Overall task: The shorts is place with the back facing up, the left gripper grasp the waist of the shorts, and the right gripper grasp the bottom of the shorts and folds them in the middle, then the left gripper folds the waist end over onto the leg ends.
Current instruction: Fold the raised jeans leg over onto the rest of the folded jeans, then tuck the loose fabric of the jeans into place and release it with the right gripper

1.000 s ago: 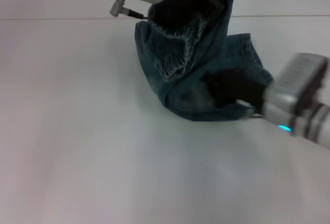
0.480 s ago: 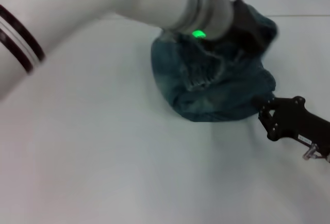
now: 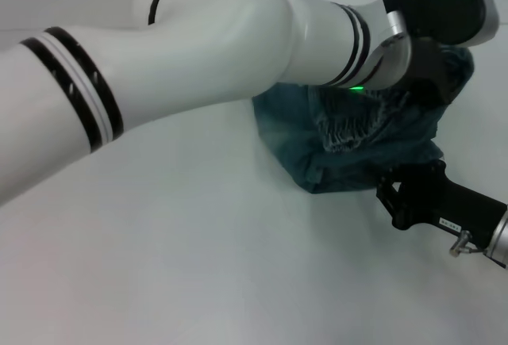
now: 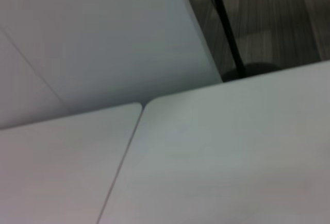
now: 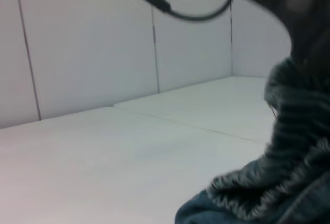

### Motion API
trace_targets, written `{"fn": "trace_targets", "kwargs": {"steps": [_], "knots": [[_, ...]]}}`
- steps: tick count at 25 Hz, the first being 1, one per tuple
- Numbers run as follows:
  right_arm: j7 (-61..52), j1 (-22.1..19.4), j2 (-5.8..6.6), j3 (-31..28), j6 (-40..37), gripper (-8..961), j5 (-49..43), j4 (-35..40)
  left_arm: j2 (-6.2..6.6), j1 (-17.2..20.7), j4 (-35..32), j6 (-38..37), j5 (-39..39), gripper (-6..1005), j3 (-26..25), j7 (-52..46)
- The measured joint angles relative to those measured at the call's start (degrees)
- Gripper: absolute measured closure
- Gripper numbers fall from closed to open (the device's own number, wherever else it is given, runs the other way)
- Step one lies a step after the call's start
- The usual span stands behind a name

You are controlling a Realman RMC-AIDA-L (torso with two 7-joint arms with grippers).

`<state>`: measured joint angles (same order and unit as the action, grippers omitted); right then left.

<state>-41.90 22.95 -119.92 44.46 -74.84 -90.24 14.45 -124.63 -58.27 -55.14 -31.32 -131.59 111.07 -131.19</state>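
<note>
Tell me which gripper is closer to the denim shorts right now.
Left. The left gripper is on the shorts, holding their far upper part off the table. The right gripper sits just beside their near edge, low by the table.

Left arm (image 3: 182, 51) sweeps from left edge to upper right of head view, wrist bent down. Right gripper (image 3: 386, 196) low at lower right, pointing left.

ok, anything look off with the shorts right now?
Yes. The shorts sit in a bunched, lumpy heap on the table rather than a flat fold, frayed hem showing on top. The left hand is over them, its fingers hidden; the right hand is at the heap's near edge.
</note>
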Motion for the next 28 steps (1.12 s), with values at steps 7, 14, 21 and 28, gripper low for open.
{"fn": "trace_targets", "kwargs": {"steps": [7,14,21,28], "knots": [[-0.3,0.8,-0.02,0.1,0.0,946,0.0,0.0,0.15,-1.9,4.5,-1.3,-0.5,598,-1.7,0.0],[-0.8,1.7,0.12,0.1,0.2,944,0.0,0.1,0.37,-0.4,4.4,-3.8,-2.0,307,-5.8,0.2],[-5.8,-0.8,0.50,0.1,-2.7,943,-1.1,6.3,0.25,10.4,-7.5,-5.2,-1.3,132,-13.7,4.9],[-23.9,-4.0,0.10,0.1,-12.0,941,-10.4,27.8,0.01,28.5,-21.2,-11.3,13.8,63,-21.4,17.0]]}}
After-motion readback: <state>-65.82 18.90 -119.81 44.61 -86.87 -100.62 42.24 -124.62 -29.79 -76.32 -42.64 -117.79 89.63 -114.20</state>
